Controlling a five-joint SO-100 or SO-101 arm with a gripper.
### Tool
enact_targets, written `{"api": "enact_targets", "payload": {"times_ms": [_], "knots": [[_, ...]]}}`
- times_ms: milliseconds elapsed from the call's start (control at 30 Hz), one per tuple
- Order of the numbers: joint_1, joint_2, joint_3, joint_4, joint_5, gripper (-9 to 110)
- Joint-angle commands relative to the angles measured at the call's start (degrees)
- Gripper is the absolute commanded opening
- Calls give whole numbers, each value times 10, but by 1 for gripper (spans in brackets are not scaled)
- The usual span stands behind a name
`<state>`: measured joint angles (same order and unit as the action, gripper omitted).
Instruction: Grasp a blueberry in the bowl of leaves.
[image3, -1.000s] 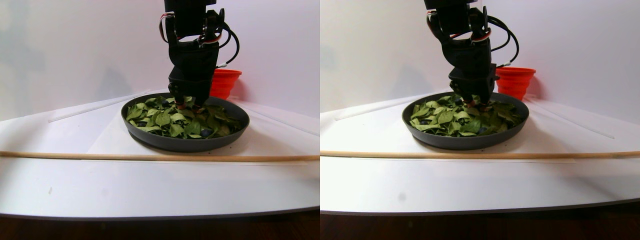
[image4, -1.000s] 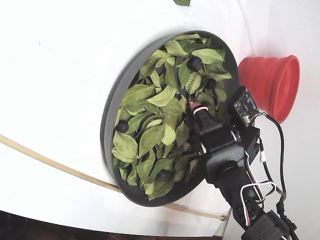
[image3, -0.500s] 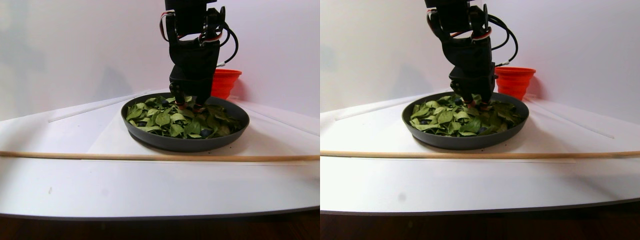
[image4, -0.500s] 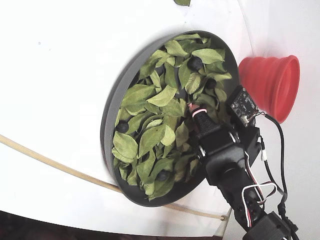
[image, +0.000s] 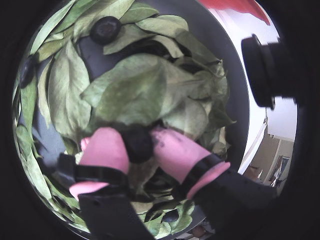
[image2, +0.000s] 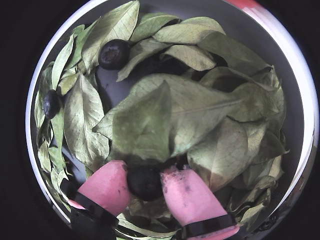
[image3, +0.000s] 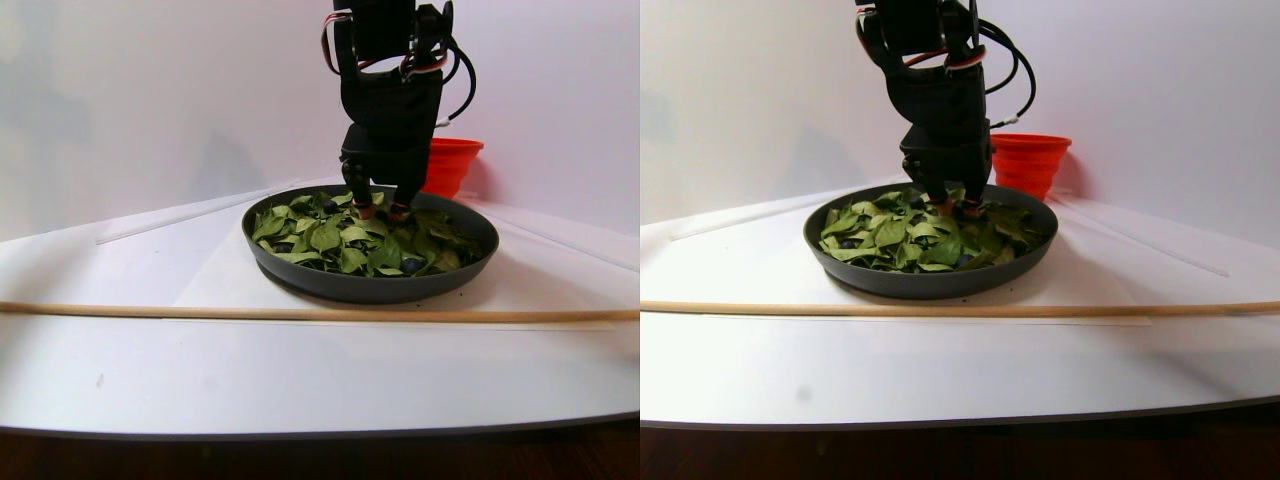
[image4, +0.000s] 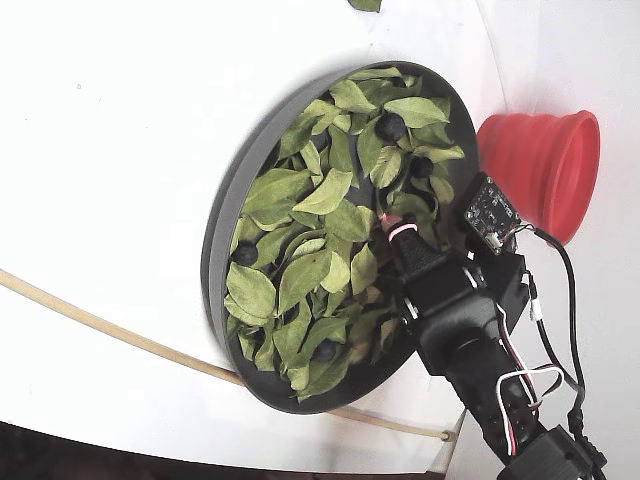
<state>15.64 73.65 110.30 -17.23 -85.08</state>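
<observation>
The dark grey bowl is full of green leaves. My gripper has pink-tipped fingers and is down among the leaves at the bowl's edge nearest the arm. It is shut on a small blue-black blueberry, held between both pads. The same grip shows in the other wrist view: gripper, blueberry. Another dark berry lies bare at the far side and a small one at the left rim. In the stereo pair view the gripper reaches into the bowl.
A red ribbed cup stands just beyond the bowl, behind the arm in the stereo pair view. A thin wooden stick lies across the white table in front of the bowl. More berries sit among the leaves.
</observation>
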Motion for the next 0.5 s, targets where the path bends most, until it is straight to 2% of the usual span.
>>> {"api": "enact_targets", "payload": {"times_ms": [0,467], "knots": [[23,91,-7,4,-7,10],[38,135,-18,26,-24,10]]}}
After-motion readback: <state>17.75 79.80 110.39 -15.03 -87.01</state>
